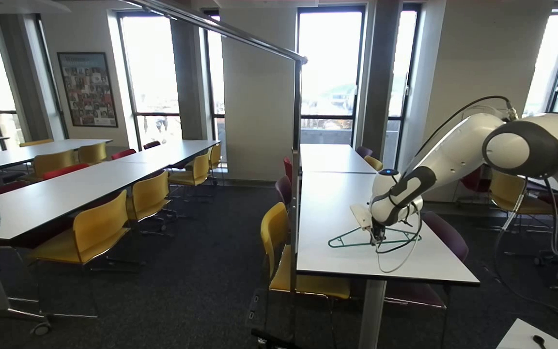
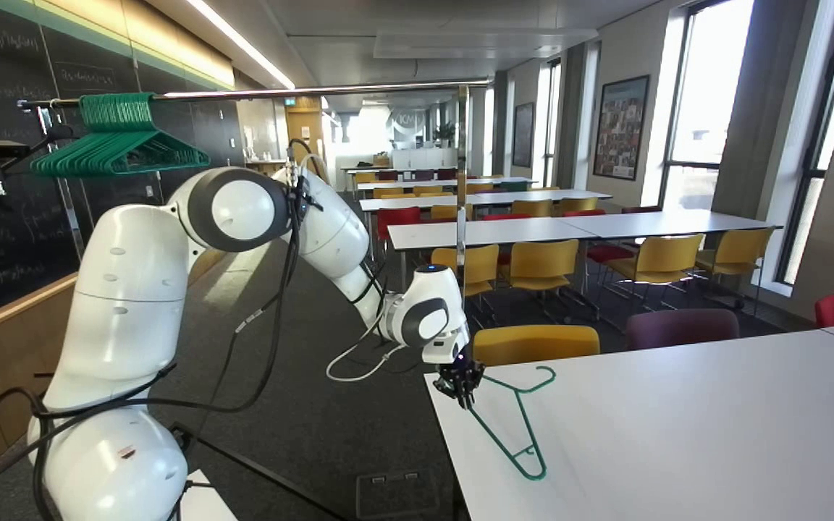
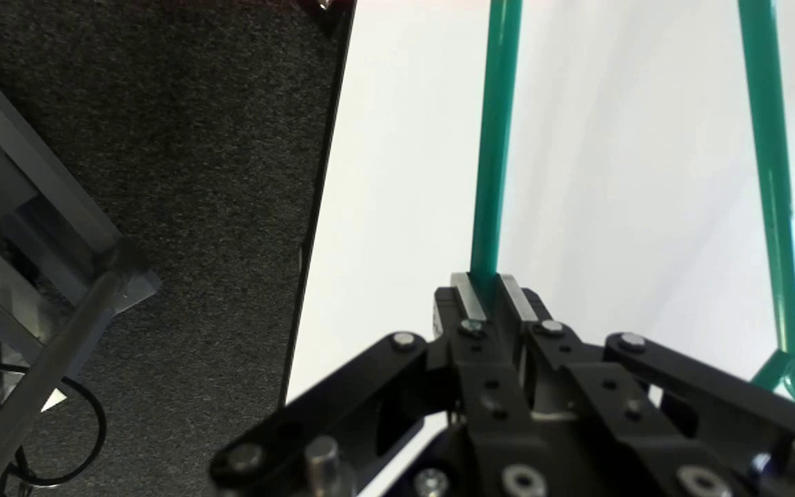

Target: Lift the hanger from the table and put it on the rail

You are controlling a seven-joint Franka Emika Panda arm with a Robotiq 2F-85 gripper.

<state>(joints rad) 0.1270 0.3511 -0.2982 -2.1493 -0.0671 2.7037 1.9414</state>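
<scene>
The green hanger [image 3: 496, 138] is seen low at the bench [image 2: 677, 427], near its short end, and its hook is turned away from that end. Its long bottom bar is pinched near the middle by the pincer [image 3: 486, 284], held snug from both sides. Whether all of the hanger is held up by the white top cannot be told. High up, the thin grey rail [image 2: 359, 90] is shown in both exterior views. In an exterior view, a bunch of green hangers [image 2: 116, 119] is carried on the rail near one end, packed close together.
</scene>
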